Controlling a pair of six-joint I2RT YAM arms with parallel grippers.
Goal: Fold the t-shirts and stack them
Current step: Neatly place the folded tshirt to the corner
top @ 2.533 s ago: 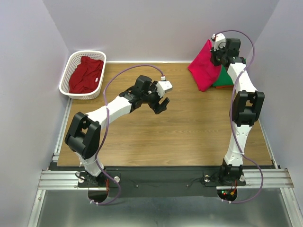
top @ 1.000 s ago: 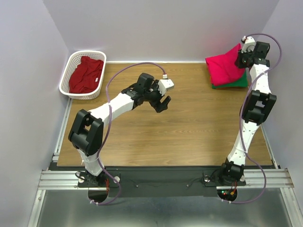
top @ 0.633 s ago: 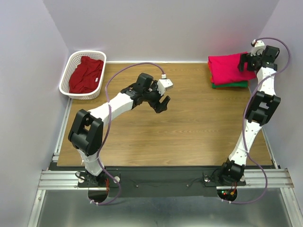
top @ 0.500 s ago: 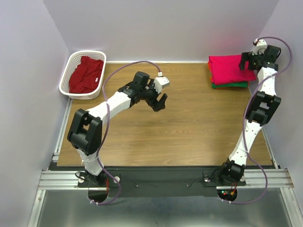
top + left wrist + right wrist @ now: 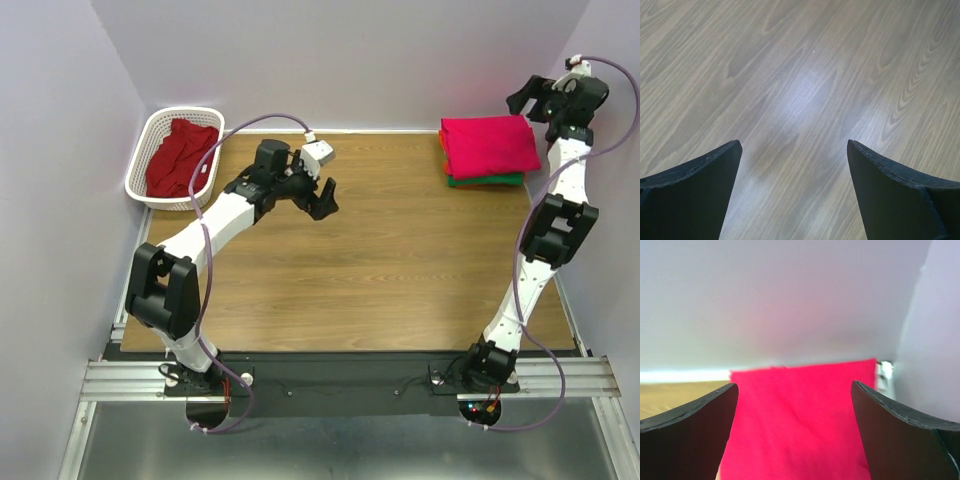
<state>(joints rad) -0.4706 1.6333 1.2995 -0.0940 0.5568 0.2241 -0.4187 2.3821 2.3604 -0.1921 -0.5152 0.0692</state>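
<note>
The pink shirt (image 5: pixel 490 145) lies folded into a flat rectangle at the far right corner of the surface (image 5: pixel 400 260). It rests on top of the orange shirt (image 5: pixel 444 158) and the green shirt (image 5: pixel 487 181). Only a thin edge of each shows, the orange along the left side and the green along the near side. The crimson shirt (image 5: pixel 180 155) lies crumpled in the basket (image 5: pixel 140 165) at the far left corner.

My right fingers (image 5: pixel 528 98) stand wide apart and hold nothing. They hang above and behind the pink shirt, close to the back wall (image 5: pixel 350 60). My left fingers (image 5: pixel 318 200) also stand wide apart and hold nothing, over bare wood right of the basket.

Changes from one second ago:
- My right fingers gripped the pink shirt by its far right corner, with that corner raised. They have let go and lifted clear.
- The pink shirt has settled flat and square.
- My left arm has swung left, toward the basket.
</note>
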